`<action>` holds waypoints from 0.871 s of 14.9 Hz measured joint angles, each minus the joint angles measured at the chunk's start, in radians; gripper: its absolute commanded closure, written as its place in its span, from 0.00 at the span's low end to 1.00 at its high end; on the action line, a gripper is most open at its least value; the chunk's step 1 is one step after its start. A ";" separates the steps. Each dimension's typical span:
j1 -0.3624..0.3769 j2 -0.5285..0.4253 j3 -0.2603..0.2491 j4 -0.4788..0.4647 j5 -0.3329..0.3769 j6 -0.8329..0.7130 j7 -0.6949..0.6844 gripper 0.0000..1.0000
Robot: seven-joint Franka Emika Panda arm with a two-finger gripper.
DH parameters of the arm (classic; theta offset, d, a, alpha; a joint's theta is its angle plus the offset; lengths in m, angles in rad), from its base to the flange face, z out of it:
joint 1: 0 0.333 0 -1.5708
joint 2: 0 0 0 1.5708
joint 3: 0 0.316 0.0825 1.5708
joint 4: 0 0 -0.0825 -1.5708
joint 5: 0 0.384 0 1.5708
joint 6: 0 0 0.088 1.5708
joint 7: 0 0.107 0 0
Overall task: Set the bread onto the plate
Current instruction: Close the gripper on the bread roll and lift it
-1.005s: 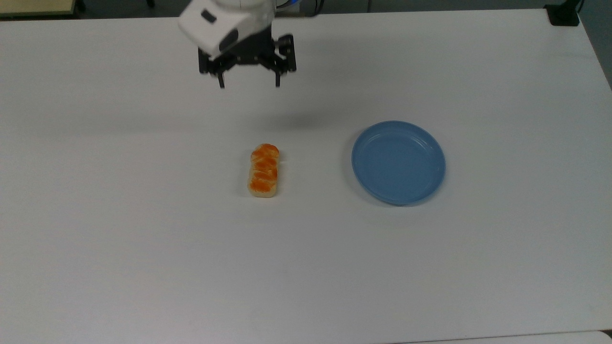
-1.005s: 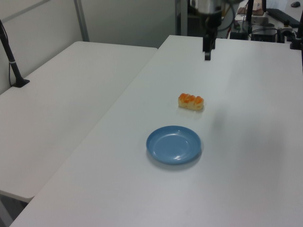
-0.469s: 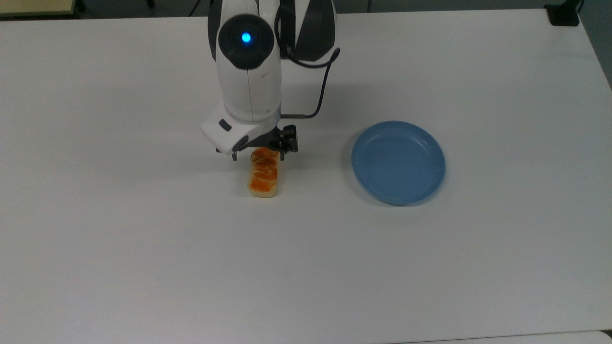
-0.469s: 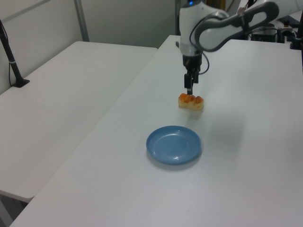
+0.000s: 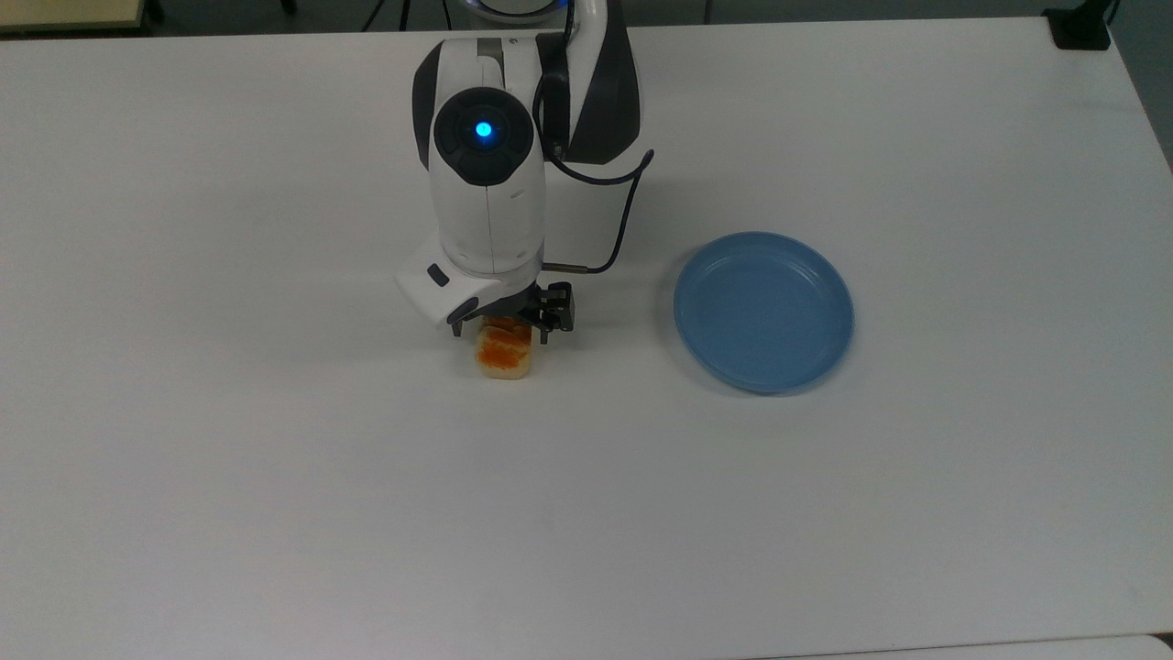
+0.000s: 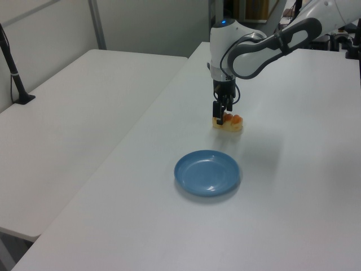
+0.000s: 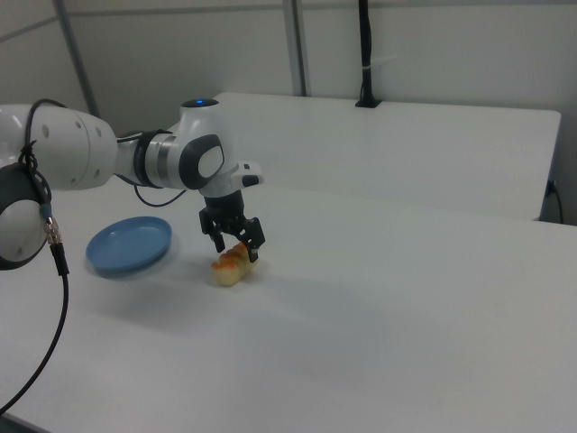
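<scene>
The bread (image 5: pixel 503 355), a small roll with a glossy orange-brown top, lies on the white table (image 5: pixel 275 477); the arm covers its far half in the top view. My gripper (image 5: pixel 501 332) is lowered over it and open, one finger on each side of the roll. In the right view the black fingers (image 7: pixel 253 252) straddle the bread (image 7: pixel 229 266) near its top. The left view shows the gripper (image 6: pixel 220 117) at the bread's (image 6: pixel 230 122) left end. The light-blue plate (image 5: pixel 763 312) sits bare to the top view's right of the bread, also plate (image 6: pixel 207 173) and plate (image 7: pixel 129 244).
A black cable (image 5: pixel 624 225) loops from the arm toward the wrist. A black stand base (image 5: pixel 1081 27) sits at the table's far right corner in the top view. A second white table (image 6: pixel 73 113) with a black post (image 6: pixel 14 73) adjoins in the left view.
The arm came from the table's far side down over the bread. In the last half second it slid farther along the roll and lower, fingers still spread.
</scene>
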 measured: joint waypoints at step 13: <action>0.011 0.026 0.003 0.002 0.000 0.000 0.005 0.55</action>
